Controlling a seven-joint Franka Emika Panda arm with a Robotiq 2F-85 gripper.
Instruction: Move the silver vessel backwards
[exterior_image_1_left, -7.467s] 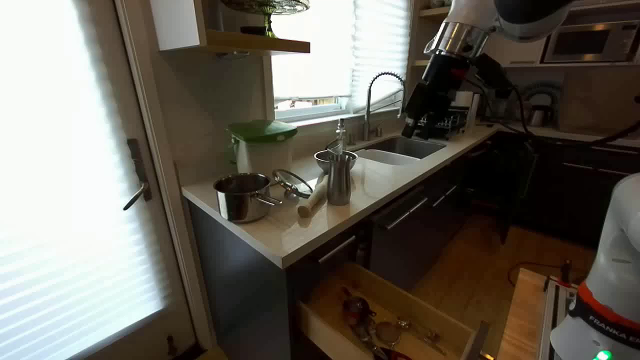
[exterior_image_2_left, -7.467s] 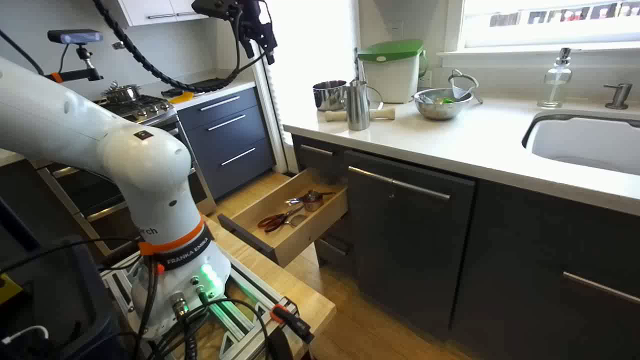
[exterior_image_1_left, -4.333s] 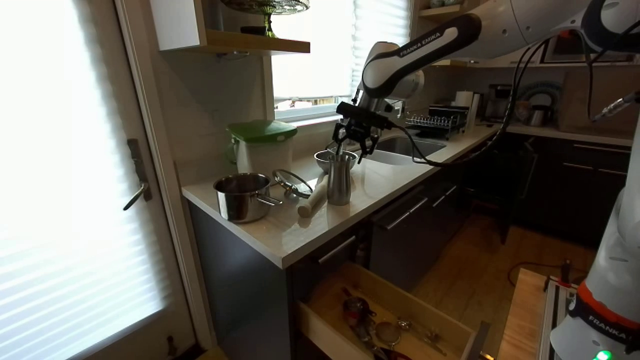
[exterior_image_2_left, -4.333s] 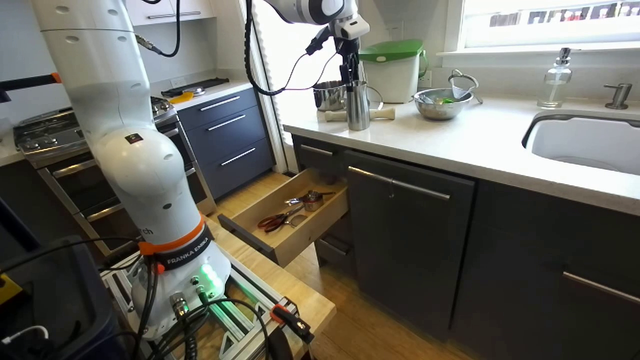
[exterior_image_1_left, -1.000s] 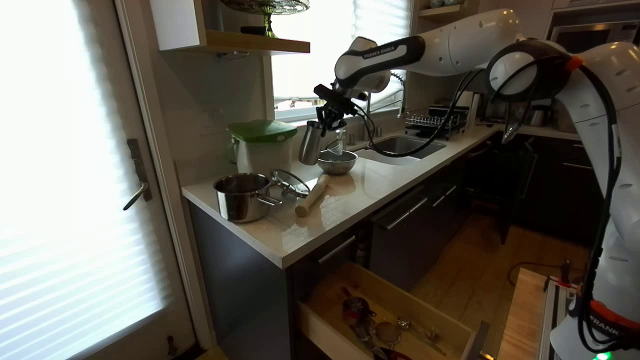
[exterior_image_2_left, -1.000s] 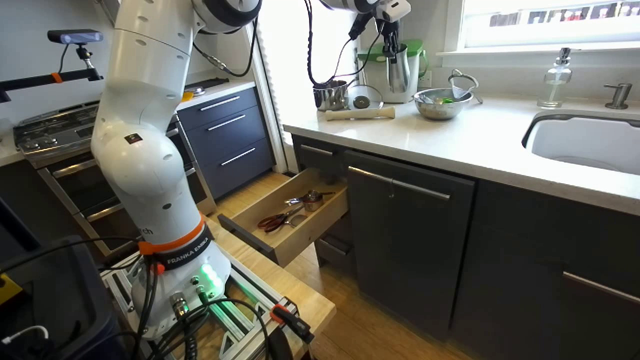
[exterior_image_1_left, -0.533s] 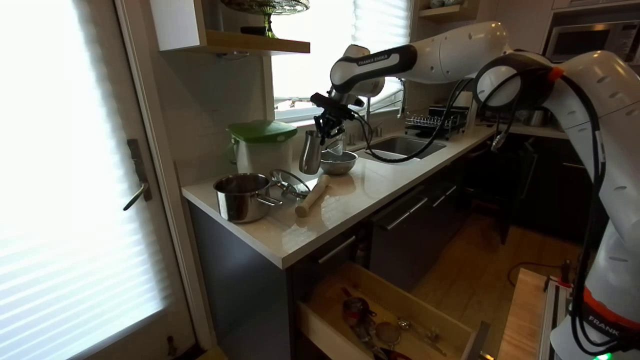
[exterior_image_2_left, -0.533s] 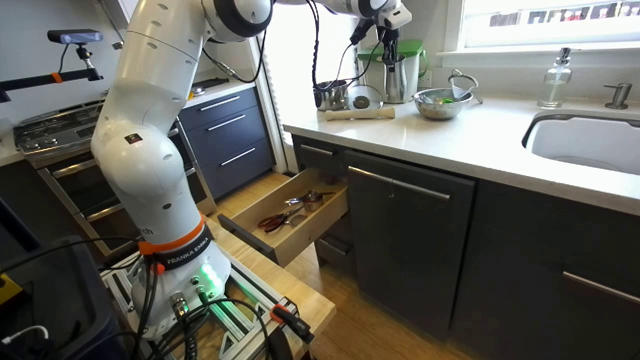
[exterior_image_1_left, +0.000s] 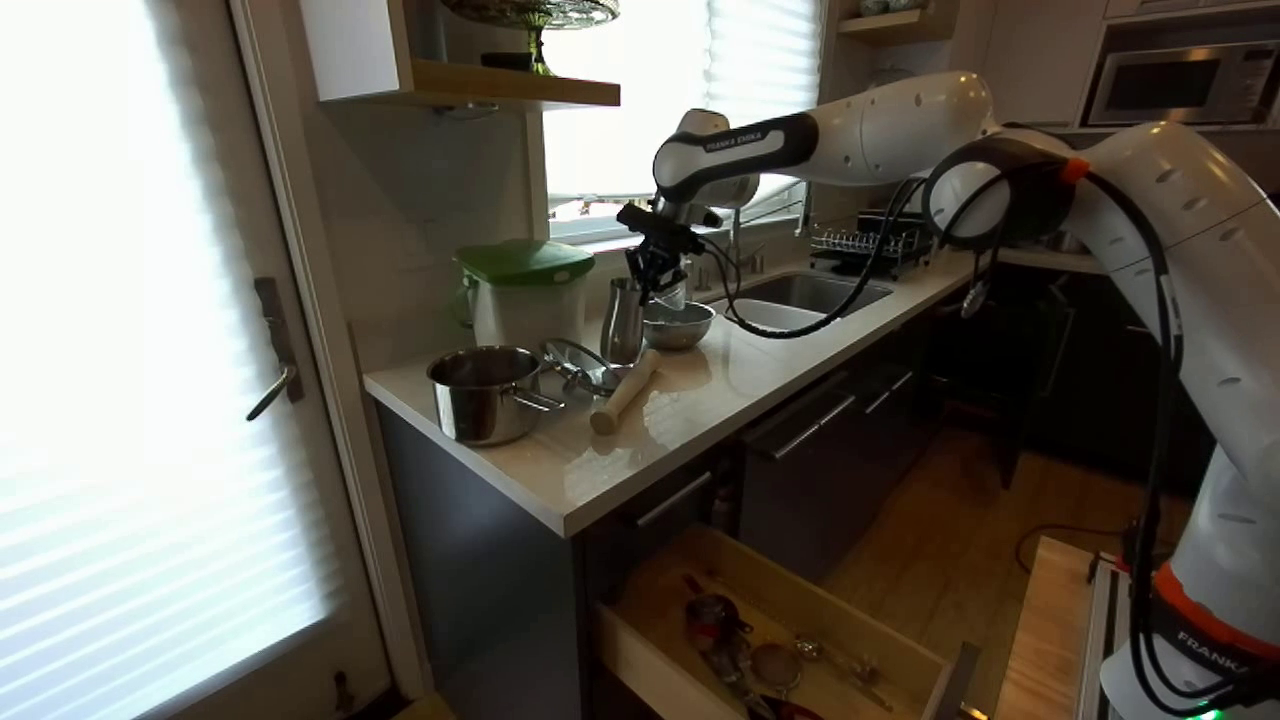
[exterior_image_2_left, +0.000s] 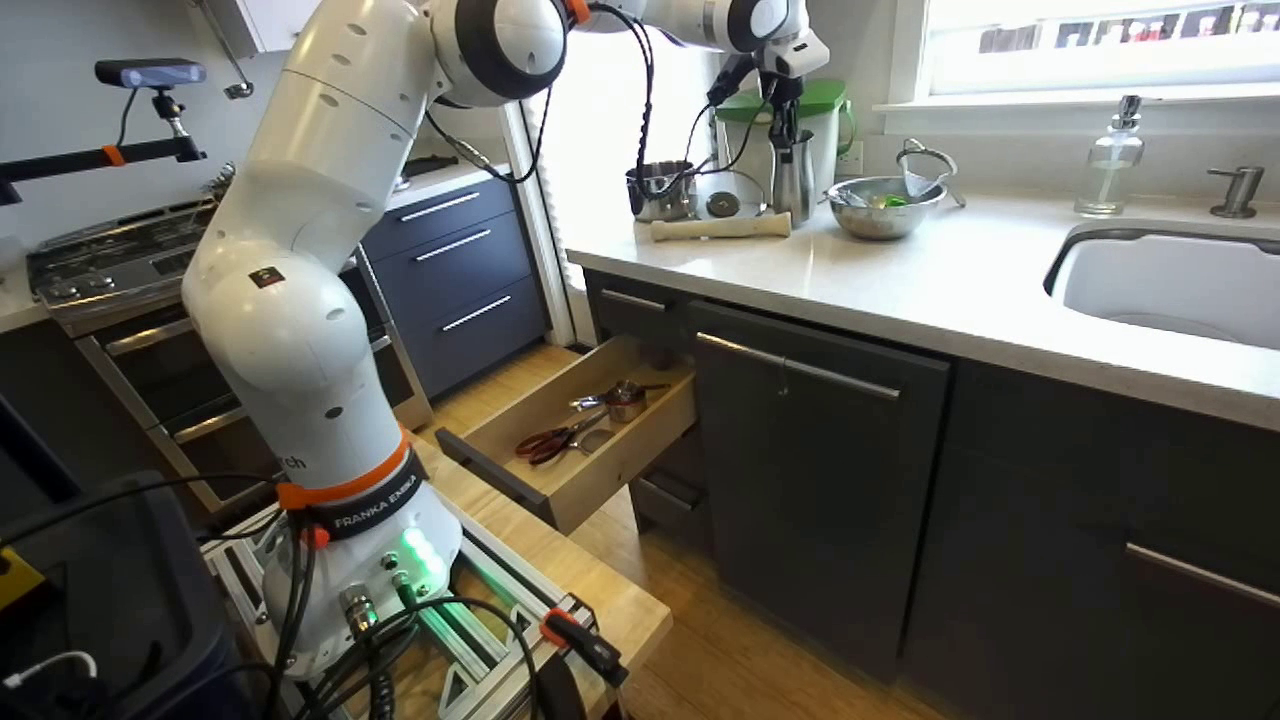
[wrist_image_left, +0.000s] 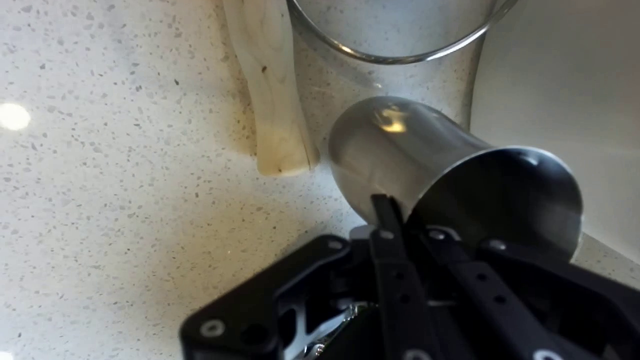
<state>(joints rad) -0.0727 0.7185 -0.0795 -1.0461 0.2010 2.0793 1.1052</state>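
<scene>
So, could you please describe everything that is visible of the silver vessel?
The silver vessel looks like shiny metal: tall, slightly waisted, with a round open mouth and dark interior. It looks upright, between the wooden pestle and the white bin. The fingers grip its wall at the rim, one apparently inside. Whether its base touches the counter is unclear.

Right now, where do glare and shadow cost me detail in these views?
In both exterior views the door's window washes out nearly white; in the wrist view a round glare spot marks the countertop, a yellowish reflection sits on the silver vessel, and its inside and the gripper go mostly black.
</scene>
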